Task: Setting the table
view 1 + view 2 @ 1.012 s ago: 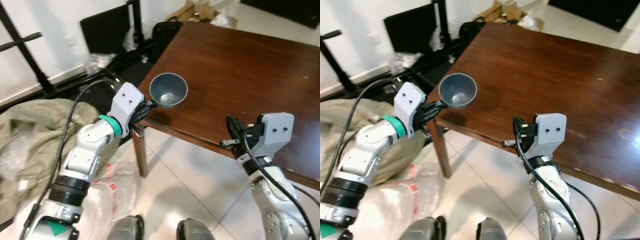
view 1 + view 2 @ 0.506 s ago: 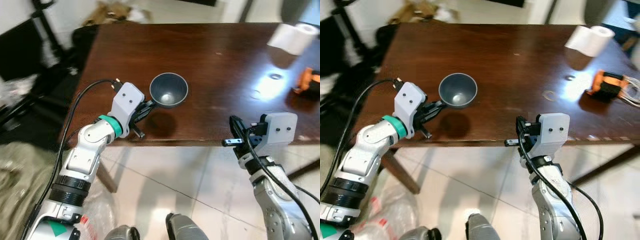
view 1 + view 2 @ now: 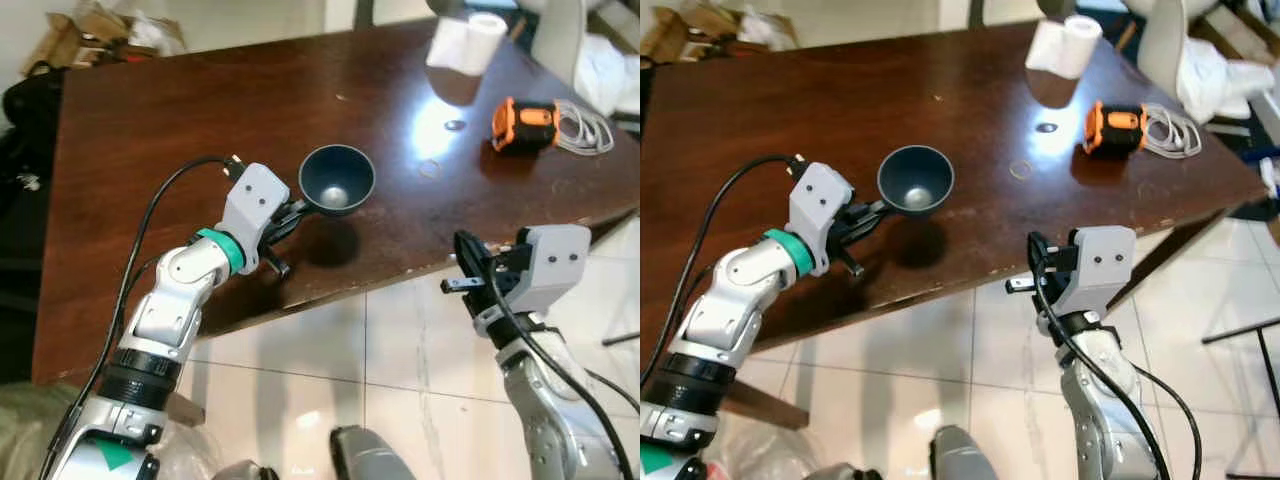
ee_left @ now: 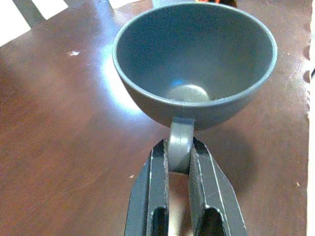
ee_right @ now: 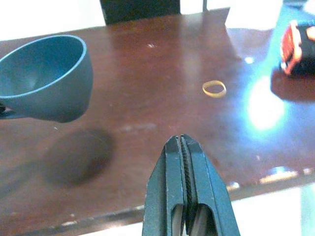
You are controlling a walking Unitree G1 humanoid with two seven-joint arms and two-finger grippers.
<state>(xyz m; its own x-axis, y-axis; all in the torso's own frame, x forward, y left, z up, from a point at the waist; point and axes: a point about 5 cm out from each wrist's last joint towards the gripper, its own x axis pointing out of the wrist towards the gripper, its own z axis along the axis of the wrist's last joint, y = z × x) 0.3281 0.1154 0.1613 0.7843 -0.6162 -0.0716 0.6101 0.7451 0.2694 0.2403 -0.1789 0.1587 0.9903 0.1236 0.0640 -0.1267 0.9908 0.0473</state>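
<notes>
A: What differs from a second back?

B: The whole view has swung. Before, the desk (image 3: 150, 120) showed one corner with a black stand and crumpled cloth on the floor beside it. Now the head looks along the long edge, and the far end has come into sight: a paper roll (image 3: 470, 40) at 1 o'clock, an orange-and-black tape measure (image 3: 522, 122) with a coil of pale cable (image 3: 578, 122) at 2 o'clock. That is camera motion. The arms keep the same pose against each other.

A: And the cup?

B: The grey cup (image 3: 338, 180) sits at the middle of the view, lifted above the desk with its shadow on the wood beneath. The left gripper (image 4: 180, 157) has both fingers (image 4: 156, 187) clamped on the cup's handle, same hold as before.

A: Right side?

B: The right gripper (image 5: 183, 147) hovers at 4 o'clock, off the desk's near edge over the tiled floor (image 3: 400, 380). Its fingers are pressed together with nothing between them. A rubber band (image 5: 214, 88) lies on the wood ahead of it.

A: Anything hard to read?

B: Glare whitens the wood near the tape measure. The paper roll is just below the top edge. At 11 o'clock, the cardboard and clutter (image 3: 95, 30) behind the desk are too small to sort out.
</notes>
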